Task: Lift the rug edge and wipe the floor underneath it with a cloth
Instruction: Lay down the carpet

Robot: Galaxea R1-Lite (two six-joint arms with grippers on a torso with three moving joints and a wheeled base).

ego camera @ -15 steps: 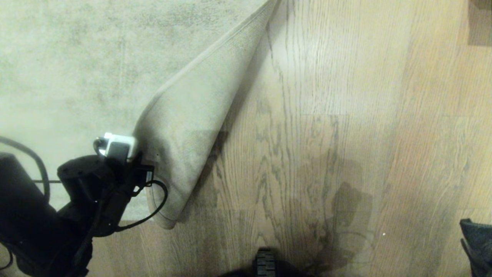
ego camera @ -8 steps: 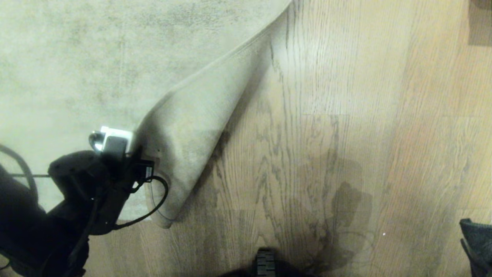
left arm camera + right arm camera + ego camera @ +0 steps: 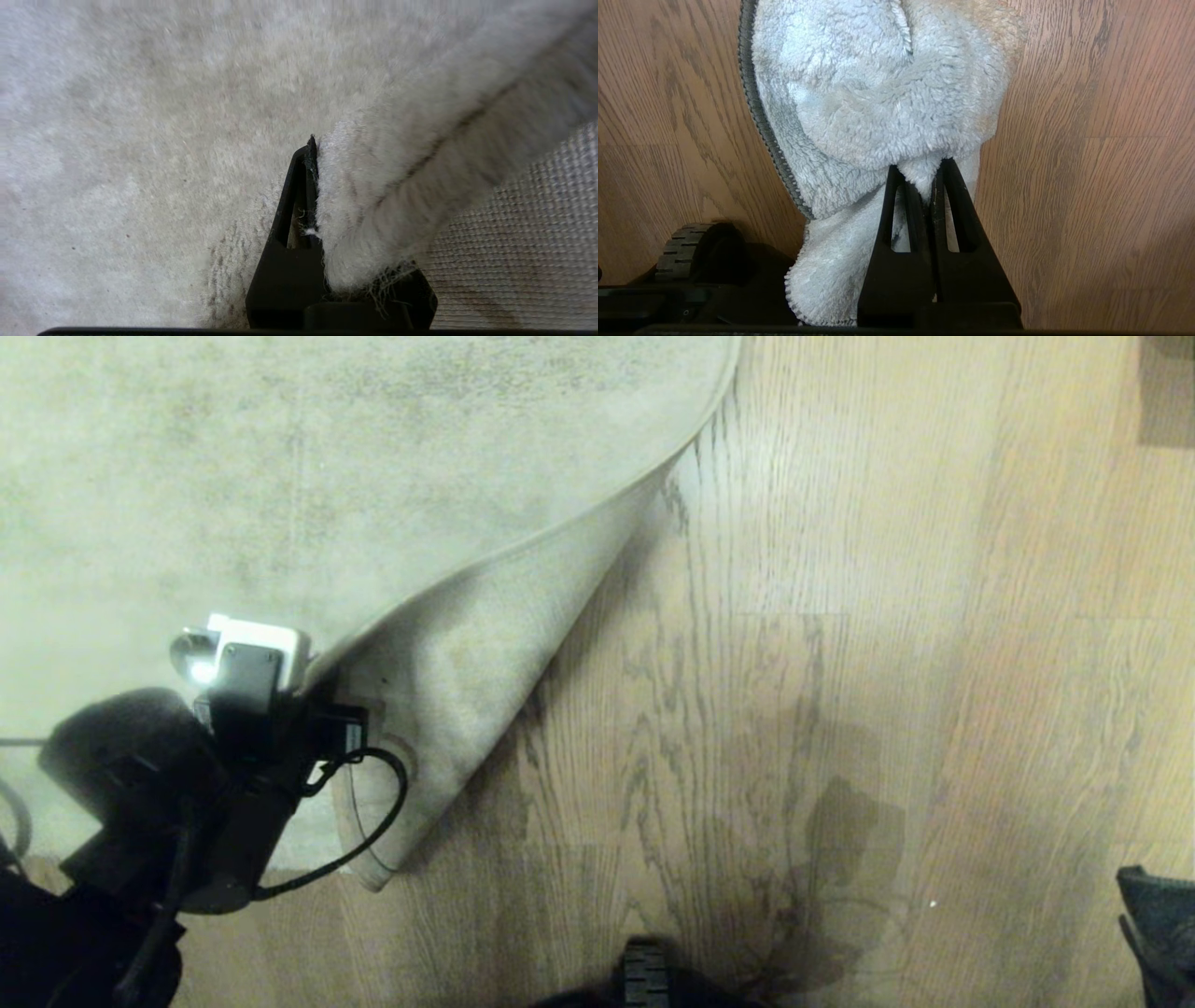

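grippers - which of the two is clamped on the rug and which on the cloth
The left gripper is shut on the rug edge, with tan woven backing beside it. The right gripper is shut on the fluffy pale blue cloth above the floor.

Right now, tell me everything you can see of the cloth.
The cloth is a small, fluffy, pale blue-white rag with a looped pile and a dark stitched hem along one edge. It is bunched, not spread out. The right gripper is shut on a pinch of it, and the rest hangs loosely in front of the fingers, over the wood floor. Whether it touches the floor cannot be told. It shows only in the right wrist view.
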